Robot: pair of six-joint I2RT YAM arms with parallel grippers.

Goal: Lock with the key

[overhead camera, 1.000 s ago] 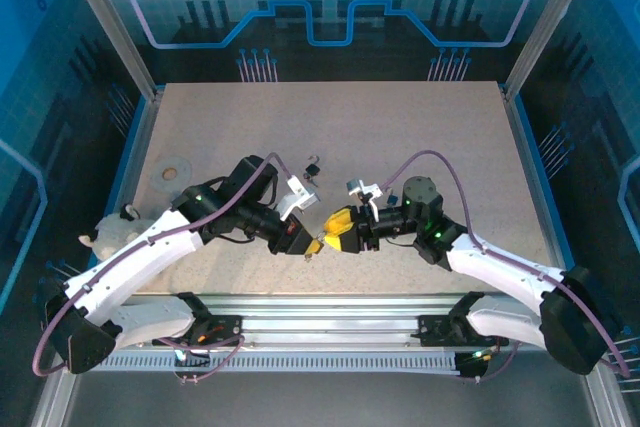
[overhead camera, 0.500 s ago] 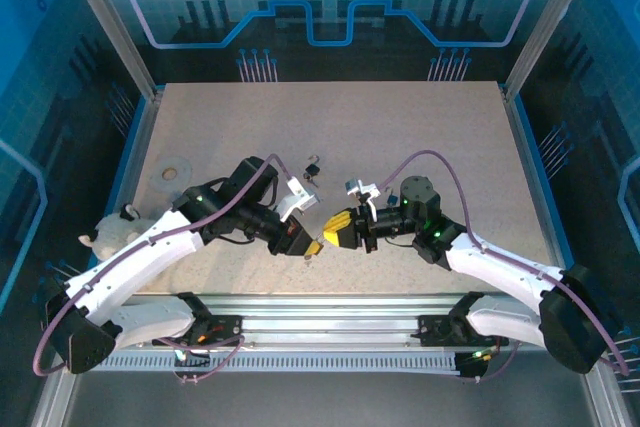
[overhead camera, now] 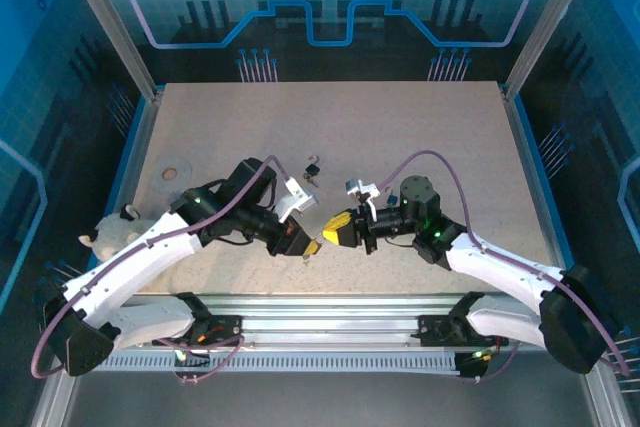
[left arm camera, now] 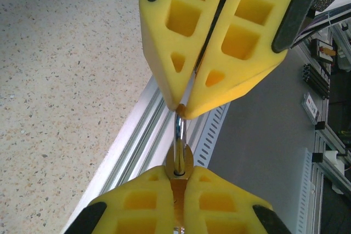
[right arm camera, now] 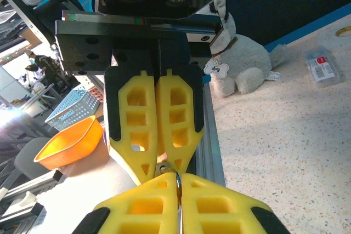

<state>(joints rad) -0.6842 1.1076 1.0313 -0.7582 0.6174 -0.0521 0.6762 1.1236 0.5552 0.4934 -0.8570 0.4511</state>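
Observation:
My left gripper (overhead camera: 311, 244) is shut on a small brass padlock (left arm camera: 179, 187) near the table's front edge. In the left wrist view its yellow fingers (left arm camera: 137, 195) squeeze the lock body, and the silver shackle (left arm camera: 179, 138) sticks out ahead. My right gripper (overhead camera: 329, 230) meets it tip to tip and is shut on that shackle (right arm camera: 177, 181). Its yellow fingers (left arm camera: 219, 42) show at the top of the left wrist view. A small dark padlock with its keys (overhead camera: 313, 168) lies on the table behind both grippers, apart from them.
A white stuffed toy (overhead camera: 108, 232) sits at the left table edge, with a pale tape ring (overhead camera: 172, 170) behind it. A small labelled packet (right arm camera: 323, 64) lies on the table. The aluminium front rail (overhead camera: 330, 307) runs just below the grippers. An orange bowl (right arm camera: 68, 143) stands off the table.
My right gripper has gone from partly open to shut on the shackle and stayed almost in place. The left gripper has kept its hold.

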